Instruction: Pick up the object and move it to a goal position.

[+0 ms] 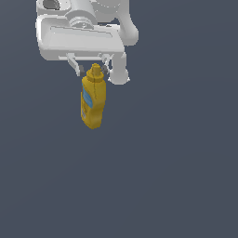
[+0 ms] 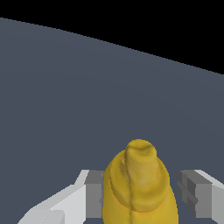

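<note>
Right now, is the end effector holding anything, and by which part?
Yes: the end effector grips the yellow bottle at its nozzle cap, body hanging below.

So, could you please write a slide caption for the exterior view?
Panda pincer straddling the nozzle of an upright yellow mustard bottle above a plain dark floor.

white Panda arm [image 1: 79, 35] sits at the top of the exterior view, wrist pointing forward and down. Its white two-finger gripper with grey pads [image 1: 93, 70] has fingers slanted forward and down, jaws narrowed, pinching the nozzle of the small yellow squeeze bottle [image 1: 93, 100]. Wrist view: grey pads [image 2: 94, 194] flank the cap on both sides
</note>
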`<move>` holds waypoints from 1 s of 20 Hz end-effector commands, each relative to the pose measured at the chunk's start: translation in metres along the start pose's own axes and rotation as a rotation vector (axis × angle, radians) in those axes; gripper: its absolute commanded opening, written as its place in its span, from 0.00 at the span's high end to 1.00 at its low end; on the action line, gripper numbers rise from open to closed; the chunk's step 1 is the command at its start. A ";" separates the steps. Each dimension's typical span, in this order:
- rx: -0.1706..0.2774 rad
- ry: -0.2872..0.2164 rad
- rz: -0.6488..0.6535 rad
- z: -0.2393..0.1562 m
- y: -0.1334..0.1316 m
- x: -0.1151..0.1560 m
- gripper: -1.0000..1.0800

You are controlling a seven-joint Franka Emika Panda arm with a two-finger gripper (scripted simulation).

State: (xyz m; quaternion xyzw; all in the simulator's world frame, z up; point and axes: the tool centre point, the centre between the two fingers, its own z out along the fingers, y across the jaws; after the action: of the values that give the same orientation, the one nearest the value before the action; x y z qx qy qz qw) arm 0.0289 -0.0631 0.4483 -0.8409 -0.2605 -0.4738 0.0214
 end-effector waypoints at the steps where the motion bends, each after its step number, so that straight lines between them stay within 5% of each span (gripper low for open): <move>1: -0.009 0.047 -0.015 -0.012 0.007 0.012 1.00; 12: -0.019 0.205 -0.057 -0.052 0.030 0.035 1.00; 20: -0.020 0.261 -0.071 -0.067 0.038 0.041 1.00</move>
State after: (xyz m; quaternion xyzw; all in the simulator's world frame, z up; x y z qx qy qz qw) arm 0.0122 -0.0974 0.5187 -0.7680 -0.2785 -0.5759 0.0313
